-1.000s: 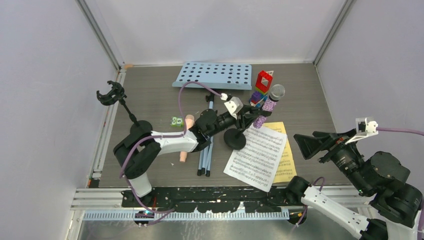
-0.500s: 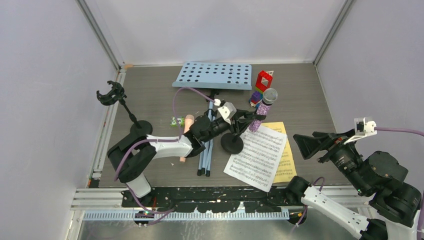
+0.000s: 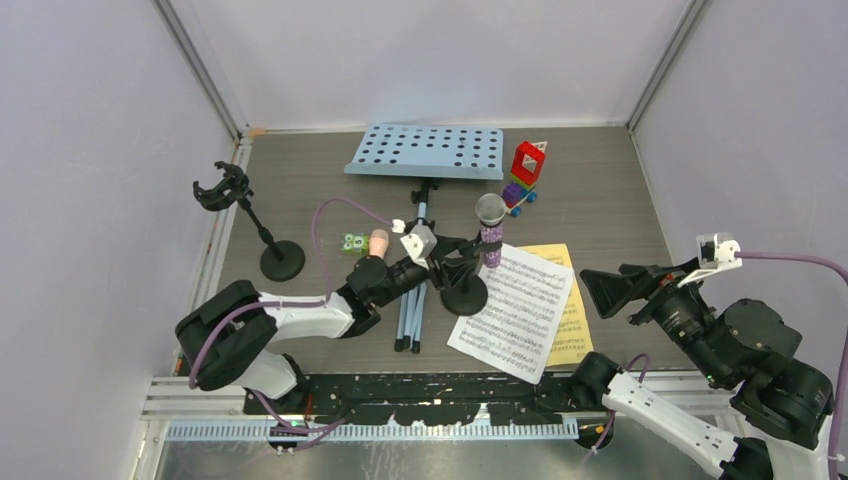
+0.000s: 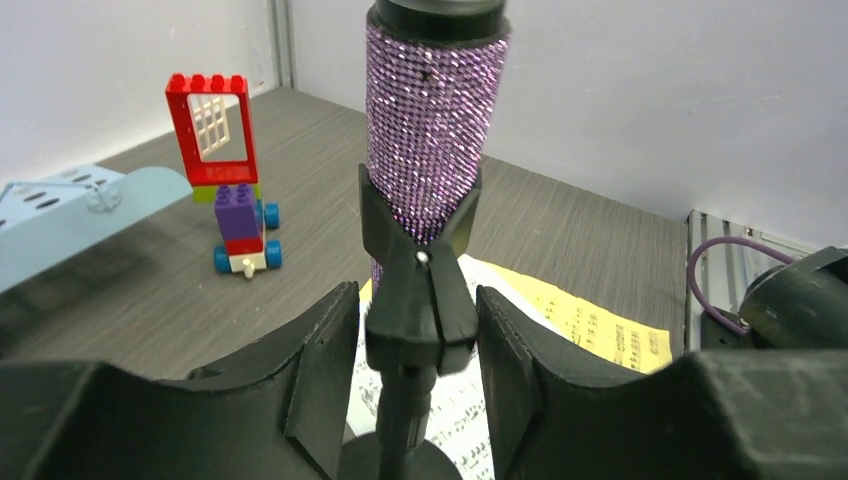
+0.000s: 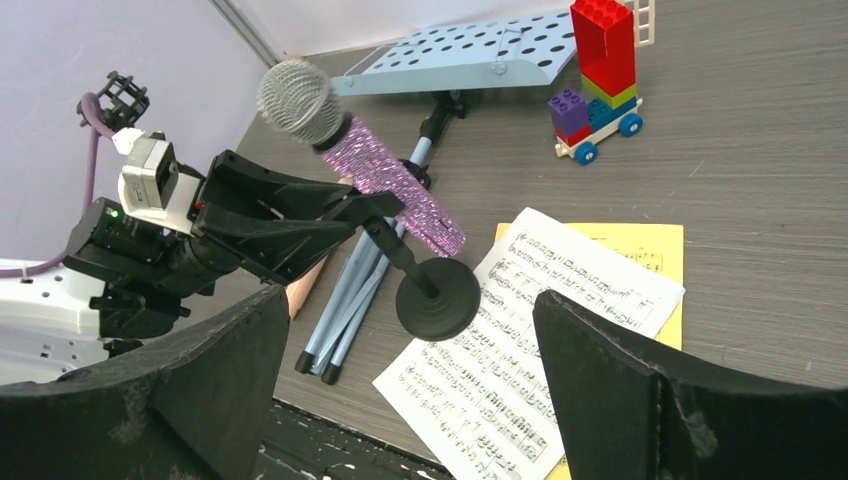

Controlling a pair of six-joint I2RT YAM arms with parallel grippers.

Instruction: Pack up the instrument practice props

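Note:
The purple glitter microphone (image 3: 490,237) stands upright in a black round-based holder (image 3: 465,293) beside the white score sheet (image 3: 515,315), which lies over the yellow one (image 3: 572,335). My left gripper (image 3: 457,262) is open. Its jaws stand on either side of the holder's clip (image 4: 420,310) with small gaps. The peach microphone (image 3: 378,240) lies partly hidden under my left arm. The pale-blue rack (image 3: 425,150) lies at the back, its folded legs (image 3: 410,315) pointing to the front. A second, empty holder (image 3: 280,258) stands at the left. My right gripper (image 3: 612,287) is open and empty, raised at the right.
A colourful toy brick car (image 3: 522,172) stands right of the rack. A small green block (image 3: 351,242) lies beside the peach microphone. Side walls enclose the table, and a black rail (image 3: 400,385) runs along its front edge.
The purple microphone and its holder have moved left with my left gripper and gone from tilted to upright. My left arm has drawn back and lower. The right arm has barely moved.

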